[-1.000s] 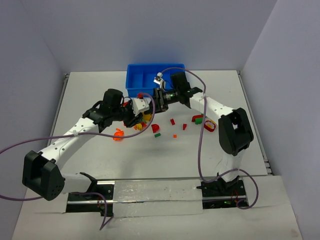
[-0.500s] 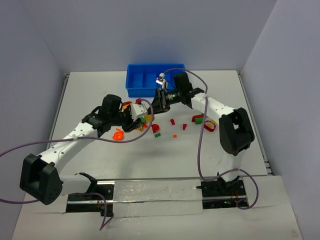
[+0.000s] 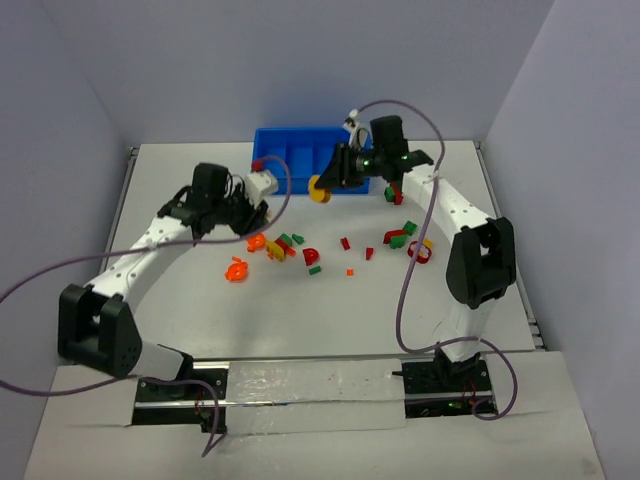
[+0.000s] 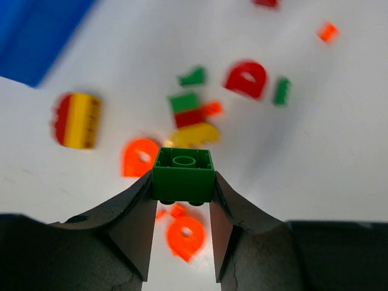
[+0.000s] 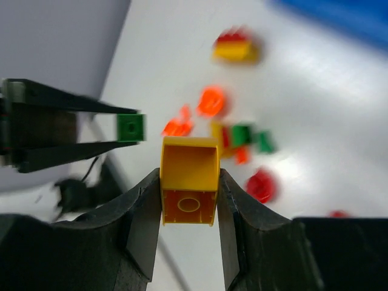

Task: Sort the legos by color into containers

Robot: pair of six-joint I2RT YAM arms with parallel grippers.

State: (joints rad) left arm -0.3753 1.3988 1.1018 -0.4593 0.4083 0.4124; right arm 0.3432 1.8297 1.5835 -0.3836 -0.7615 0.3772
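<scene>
The blue tray (image 3: 296, 160) stands at the back of the table. My left gripper (image 3: 250, 212) is shut on a green brick (image 4: 183, 176) and holds it above the loose legos; the brick also shows in the right wrist view (image 5: 131, 127). My right gripper (image 3: 326, 186) is shut on a yellow curved piece (image 5: 189, 176) with an orange-red underside, held in the air just in front of the tray's near wall. Orange (image 4: 139, 157), green (image 4: 183, 101), red (image 4: 245, 79) and yellow (image 4: 193, 134) legos lie on the table below.
A yellow-and-red piece (image 4: 76, 120) lies near the tray's corner. A red arch (image 3: 312, 257), two orange pieces (image 3: 237, 268) and small red bits (image 3: 345, 243) lie mid-table. A green, red and yellow cluster (image 3: 400, 238) lies by the right arm. Purple cables loop over both arms.
My left gripper has pulled back to the left from the pile with the green brick. My right gripper has lifted and swung back toward the tray with the yellow piece.
</scene>
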